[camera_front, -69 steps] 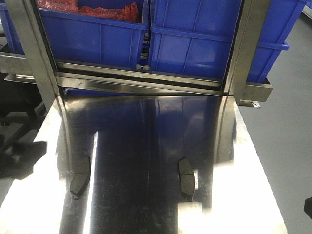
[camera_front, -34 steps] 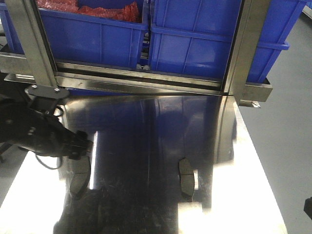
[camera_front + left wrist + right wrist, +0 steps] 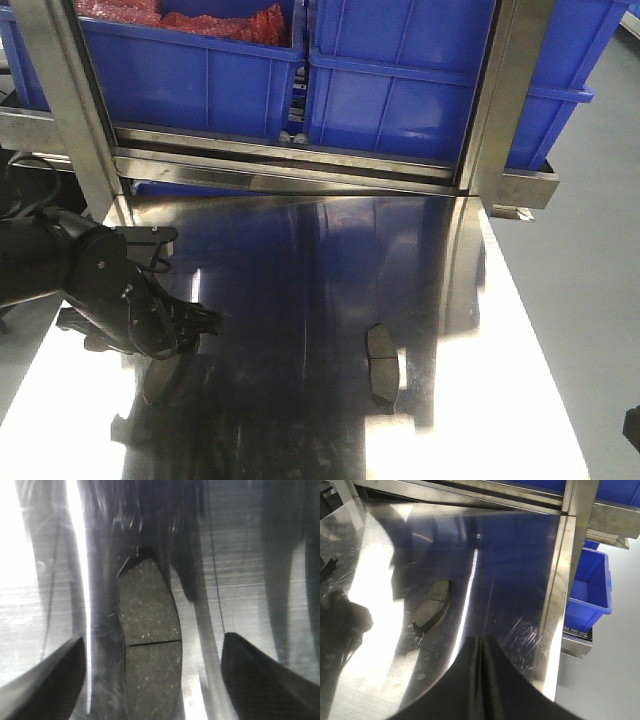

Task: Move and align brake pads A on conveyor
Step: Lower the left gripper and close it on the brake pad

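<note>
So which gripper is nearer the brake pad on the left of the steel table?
Left. The left gripper hangs over that brake pad, fingers open either side; the right gripper, fingers together, sits short of the other pad.

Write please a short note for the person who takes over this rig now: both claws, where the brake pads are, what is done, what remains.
The left claw is open above the left flat dark-grey curved brake pad, one finger on each side, gripping nothing.
The right claw is shut and empty, apart from the second dark-grey curved brake pad.
Both pads lie on the shiny steel tabletop. Only two pads are in view, and the conveyor is not.
Done: no pad lifted.
Left: grasp, move and align the pads.
</note>
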{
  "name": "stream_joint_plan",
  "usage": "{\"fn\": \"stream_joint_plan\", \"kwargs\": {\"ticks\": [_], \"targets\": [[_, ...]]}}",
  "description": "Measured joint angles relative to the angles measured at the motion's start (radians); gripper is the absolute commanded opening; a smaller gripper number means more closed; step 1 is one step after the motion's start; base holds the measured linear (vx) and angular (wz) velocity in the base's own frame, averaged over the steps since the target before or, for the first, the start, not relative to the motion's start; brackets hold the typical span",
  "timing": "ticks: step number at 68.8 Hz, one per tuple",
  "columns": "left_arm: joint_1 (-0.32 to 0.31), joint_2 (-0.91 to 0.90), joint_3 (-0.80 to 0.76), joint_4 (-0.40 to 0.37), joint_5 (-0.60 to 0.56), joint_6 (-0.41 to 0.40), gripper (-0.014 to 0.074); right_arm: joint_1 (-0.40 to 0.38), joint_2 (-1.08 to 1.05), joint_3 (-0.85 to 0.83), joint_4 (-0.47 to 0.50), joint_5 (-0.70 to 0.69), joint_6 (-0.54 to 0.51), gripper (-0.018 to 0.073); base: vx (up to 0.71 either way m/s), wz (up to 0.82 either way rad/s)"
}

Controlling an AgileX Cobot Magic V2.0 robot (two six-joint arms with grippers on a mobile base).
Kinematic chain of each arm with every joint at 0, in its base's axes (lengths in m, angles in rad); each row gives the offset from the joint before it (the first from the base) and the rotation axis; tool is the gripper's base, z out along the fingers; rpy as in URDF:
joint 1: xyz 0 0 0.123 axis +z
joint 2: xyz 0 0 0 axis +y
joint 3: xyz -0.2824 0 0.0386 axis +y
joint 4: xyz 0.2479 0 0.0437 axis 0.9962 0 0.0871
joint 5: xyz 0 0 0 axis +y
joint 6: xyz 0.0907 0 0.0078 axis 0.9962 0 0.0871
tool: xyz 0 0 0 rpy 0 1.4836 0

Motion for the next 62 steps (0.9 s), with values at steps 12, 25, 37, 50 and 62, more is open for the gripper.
{"fn": "stream_joint_plan", "kwargs": {"ticks": [12, 25, 37, 50, 62], "targets": [[0.0, 0.034, 0.0, -0.007, 0.0, -0.001, 0.0498, 0.0, 0.0, 0.0, 0.0, 0.001, 0.0, -0.001, 0.0, 0.0], [0.0, 0.056, 0.0, -0.013, -0.002, -0.001, 0.0498, 0.0, 0.0, 0.0, 0.0, 0.001, 0.0, -0.001, 0.0, 0.0], [0.0, 0.059, 0.0, -0.015, -0.003, -0.001, 0.0487, 0.0, 0.0, 0.0, 0.0, 0.001, 0.0, -0.001, 0.0, 0.0], [0.0, 0.059, 0.0, -0.016, -0.004, -0.001, 0.0424, 0.0, 0.0, 0.0, 0.0, 0.001, 0.0, -0.001, 0.0, 0.0], [0.0, 0.059, 0.0, -0.016, -0.005, 0.001, 0.0302, 0.0, 0.0, 0.0, 0.0, 0.001, 0.0, -0.001, 0.0, 0.0]]}}
